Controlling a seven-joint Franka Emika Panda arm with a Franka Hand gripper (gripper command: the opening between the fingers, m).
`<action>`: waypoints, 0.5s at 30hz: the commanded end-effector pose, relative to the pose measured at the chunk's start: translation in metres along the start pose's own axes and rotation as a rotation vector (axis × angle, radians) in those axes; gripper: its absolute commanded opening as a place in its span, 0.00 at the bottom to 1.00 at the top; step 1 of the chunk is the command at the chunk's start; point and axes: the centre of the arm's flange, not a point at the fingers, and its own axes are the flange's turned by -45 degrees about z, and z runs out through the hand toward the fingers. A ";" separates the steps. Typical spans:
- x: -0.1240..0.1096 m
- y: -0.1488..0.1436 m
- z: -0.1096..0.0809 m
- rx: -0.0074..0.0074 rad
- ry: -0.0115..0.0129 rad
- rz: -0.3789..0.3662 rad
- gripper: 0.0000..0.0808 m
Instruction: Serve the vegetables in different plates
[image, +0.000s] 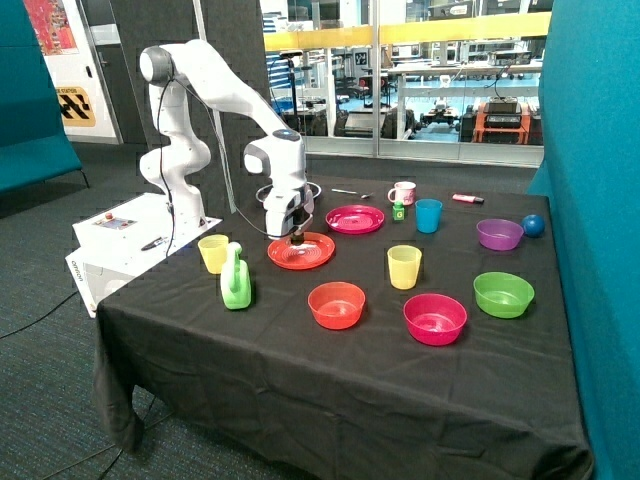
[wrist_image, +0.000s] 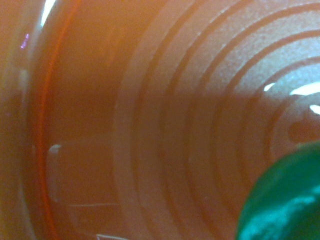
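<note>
Green vegetable (wrist_image: 280, 200) close under claw (image: 297, 238), on red-orange plate (image: 318, 256), claw's spread unclear.

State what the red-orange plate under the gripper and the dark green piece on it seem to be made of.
Red-orange plate: likely moulded plastic, with raised concentric ridges and soft glare. Dark green piece: probably plastic too, smooth and glossy with bright highlights. The gripper is low over that plate.

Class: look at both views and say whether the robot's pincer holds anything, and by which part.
Cannot be told. The pincer is down at the red-orange plate, with a green vegetable beside it.
</note>
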 end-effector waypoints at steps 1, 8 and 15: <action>-0.004 -0.005 -0.001 -0.0021 0.0064 -0.011 1.00; -0.005 -0.005 -0.003 -0.0022 0.0064 -0.037 1.00; -0.010 -0.010 -0.012 -0.0023 0.0063 -0.058 1.00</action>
